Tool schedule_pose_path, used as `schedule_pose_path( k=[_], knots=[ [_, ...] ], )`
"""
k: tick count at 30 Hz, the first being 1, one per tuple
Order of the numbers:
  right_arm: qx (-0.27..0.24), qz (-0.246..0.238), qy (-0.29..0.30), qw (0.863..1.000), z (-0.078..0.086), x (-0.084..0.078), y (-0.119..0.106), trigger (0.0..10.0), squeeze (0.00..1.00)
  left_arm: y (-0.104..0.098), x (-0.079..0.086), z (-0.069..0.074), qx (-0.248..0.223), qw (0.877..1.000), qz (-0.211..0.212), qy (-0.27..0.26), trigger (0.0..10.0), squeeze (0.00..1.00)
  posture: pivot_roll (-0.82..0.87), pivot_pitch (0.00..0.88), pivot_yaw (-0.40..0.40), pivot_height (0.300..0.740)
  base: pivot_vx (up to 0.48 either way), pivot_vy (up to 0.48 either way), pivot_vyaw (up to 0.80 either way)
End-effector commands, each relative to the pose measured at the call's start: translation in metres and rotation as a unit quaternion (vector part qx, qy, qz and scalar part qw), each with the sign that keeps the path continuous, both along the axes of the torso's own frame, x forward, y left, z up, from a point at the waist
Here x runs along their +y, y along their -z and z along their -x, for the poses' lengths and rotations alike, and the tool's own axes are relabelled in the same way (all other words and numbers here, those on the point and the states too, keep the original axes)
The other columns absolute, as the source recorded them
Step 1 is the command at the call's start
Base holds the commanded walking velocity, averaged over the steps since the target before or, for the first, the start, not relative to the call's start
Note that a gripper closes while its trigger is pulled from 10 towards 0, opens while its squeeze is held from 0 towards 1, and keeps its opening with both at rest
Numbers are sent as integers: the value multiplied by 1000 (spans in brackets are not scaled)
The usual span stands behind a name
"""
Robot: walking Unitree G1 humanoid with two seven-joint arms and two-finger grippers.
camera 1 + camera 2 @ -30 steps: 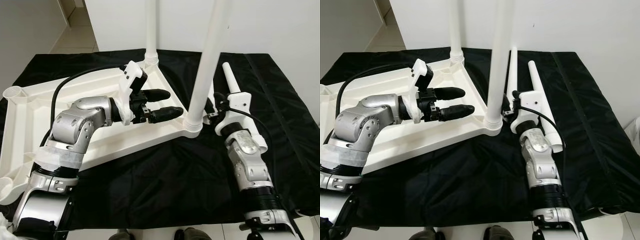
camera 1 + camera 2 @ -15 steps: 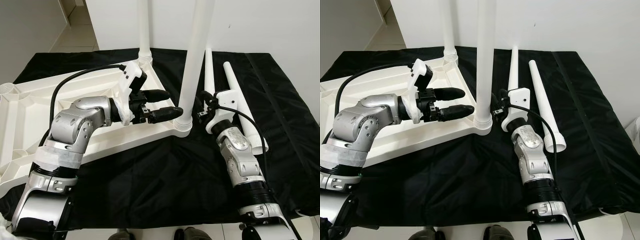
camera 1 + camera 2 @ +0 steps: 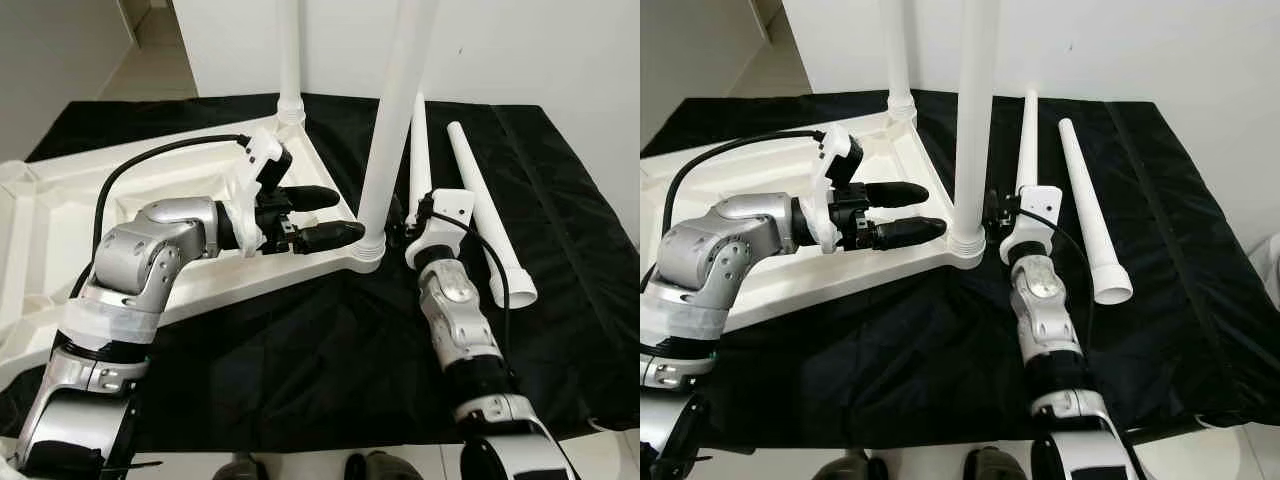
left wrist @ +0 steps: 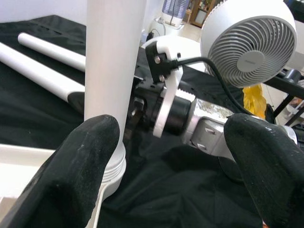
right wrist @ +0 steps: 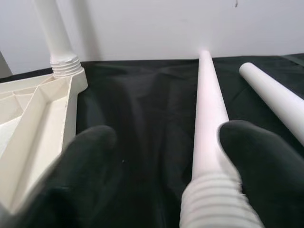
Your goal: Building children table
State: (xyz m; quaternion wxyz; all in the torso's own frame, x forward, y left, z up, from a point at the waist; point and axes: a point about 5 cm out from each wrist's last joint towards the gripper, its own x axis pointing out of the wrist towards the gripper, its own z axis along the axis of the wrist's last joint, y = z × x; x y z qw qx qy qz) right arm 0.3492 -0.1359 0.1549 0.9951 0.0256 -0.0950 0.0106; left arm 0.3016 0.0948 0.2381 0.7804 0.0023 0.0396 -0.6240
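Tabletop (image 3: 60, 215) white plastic, upside down on black cloth (image 3: 300, 360), ribbed underside facing up. Two legs screwed in and standing upright: near leg (image 3: 393, 120) at the corner socket closest to both arms, far leg (image 3: 290, 55) at the corner behind it. Two loose legs flat on the cloth, robot's right of the near corner: inner loose leg (image 3: 418, 140) just beside the upright near leg, outer loose leg (image 3: 485, 215) a bit further right, wide threaded end toward the robot. Left gripper (image 3: 325, 215) held over the tabletop edge, fingers spread apart, empty, tips pointing at the base of the near leg; lower fingertip close to the threaded collar, contact not confirmable. Left wrist view: near leg beyond the two fingertips, nearer to one of them. Right gripper (image 5: 161, 156) low over the cloth just right of the near leg's base, fingers apart, nothing clamped; right wrist view puts the threaded end of the inner loose leg in the gap, close to one finger. White fan (image 4: 249, 50) in background of left wrist view.
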Motion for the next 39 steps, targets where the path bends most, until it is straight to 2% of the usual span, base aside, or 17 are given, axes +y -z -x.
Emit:
schedule_pose_path(
  k=[1, 9, 10, 11, 12, 16, 21, 37, 38, 39],
  knots=[
    [3, -1, 22, 1000, -3, -1, 2, 10000, 1000, 3, -1, 4, 9, 1000, -5, 7, 10000, 0, -4, 107, 8, 740, 0, 0, 0],
    [24, -11, 76, 997, -11, -6, 6, 10000, 1000, 5, 3, 7, 14, 1000, -11, 0, 10000, 0, 12, 119, 0, 740, 0, 0, 0],
    [35, -12, 77, 996, -12, -7, 9, 10000, 549, 5, 3, 7, 16, 1000, -13, -2, 10000, 0, 16, 121, 0, 740, 0, 0, 0],
    [35, -12, 77, 996, -12, -7, 9, 10000, 549, 5, 3, 7, 16, 1000, -13, -2, 10000, 0, 16, 121, 0, 740, 0, 0, 0],
    [47, -16, 76, 996, -13, -7, 14, 10000, 0, 5, 4, 7, 17, 1000, -14, -3, 10000, 0, 18, 121, 1, 740, 0, 0, 0],
    [53, -18, 75, 996, -14, -7, 17, 10000, 0, 5, 4, 8, 17, 1000, -15, -4, 10000, 0, 18, 121, 1, 740, 0, 0, 0],
    [90, -33, 70, 993, -17, -8, 31, 10000, 0, 4, 6, 8, 16, 1000, -16, -8, 10000, 0, 30, 117, 1, 740, 0, 0, 0],
    [98, -17, 76, 992, -27, -18, 28, 10000, 0, 1, 5, 7, 16, 1000, -13, -14, 10000, 0, 30, 106, 2, 740, 0, 0, 0],
    [106, -15, 75, 991, -27, -19, 30, 9569, 0, 1, 5, 7, 15, 1000, -12, -14, 10000, 0, 29, 105, 3, 740, 0, 0, 0],
    [106, -15, 75, 991, -27, -19, 30, 9569, 0, 1, 5, 7, 15, 1000, -12, -14, 10000, 0, 29, 105, 3, 740, 0, 0, 0]
  ],
)
